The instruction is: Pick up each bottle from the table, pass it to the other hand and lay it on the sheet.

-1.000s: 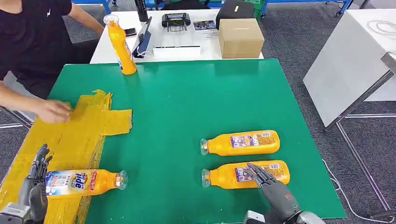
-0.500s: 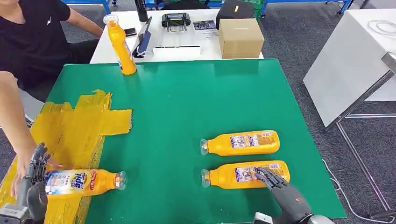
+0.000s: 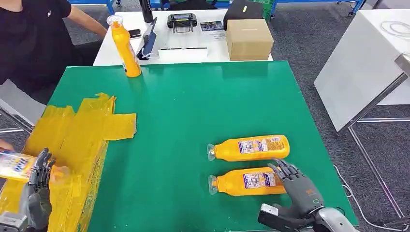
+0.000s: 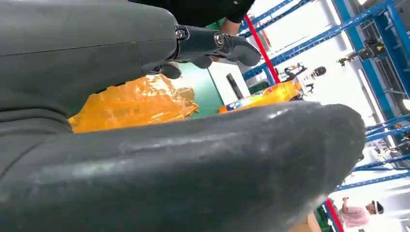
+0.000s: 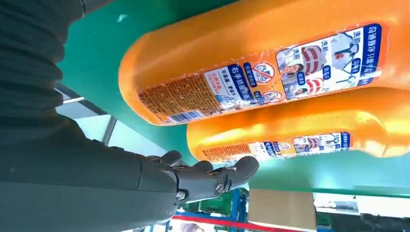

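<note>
So there are two orange bottles lying on their sides at the near right of the green counter (image 3: 193, 96), caps pointing left, one just behind the other. The near bottle (image 3: 244, 181) has the right hand (image 3: 297, 186) at its base end, fingers spread and fanned over the bottom of it; can't really tell if it's touching or just beside it, but it isn't holding anything. The far bottle (image 3: 251, 147) lies just beyond, parallel, close to its neighbor but not touched by the hand. In the right wrist view both bottles (image 5: 270, 67) sit right in front of the fingers (image 5: 212, 176), labels facing the camera.

A third orange bottle (image 3: 124, 46) stands upright at the far left edge of the counter.

Over on the left, the crinkly yellow sheet (image 3: 77, 140) covers the near left part of the counter. The left hand (image 3: 38, 186) hangs at the sheet's near left edge with fingers apart, nothing in it. Just left of it a person's hand (image 3: 6, 145) holds a labelled bottle (image 3: 17, 165) at the picture's edge.

Behind the counter there's a white table with a cardboard box (image 3: 249, 38) on it.
</note>
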